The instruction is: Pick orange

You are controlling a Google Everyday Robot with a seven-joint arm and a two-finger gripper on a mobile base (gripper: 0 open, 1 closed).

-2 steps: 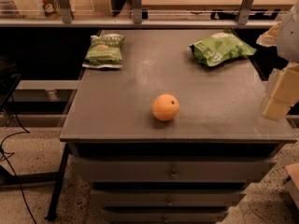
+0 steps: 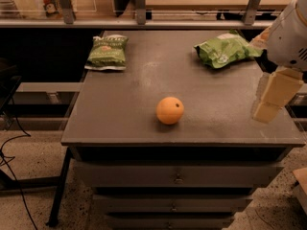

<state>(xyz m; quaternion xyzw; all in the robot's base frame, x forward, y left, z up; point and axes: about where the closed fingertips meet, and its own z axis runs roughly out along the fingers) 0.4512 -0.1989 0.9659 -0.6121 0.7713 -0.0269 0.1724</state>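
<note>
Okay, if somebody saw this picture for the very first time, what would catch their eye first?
The orange stands out first, bright and alone near the front middle of the grey table. Next comes the robot's pale end effector, hanging over the table's right edge, apart from the orange. At the back lie the left snack bag and the right snack bag, both green.

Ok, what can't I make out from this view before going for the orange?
Camera view only.
Pincer, by the table's right edge: its arm is cut off by the frame.
Right green bag: both ends in view beside the arm.
Orange: its far side faces away from the camera.
</note>
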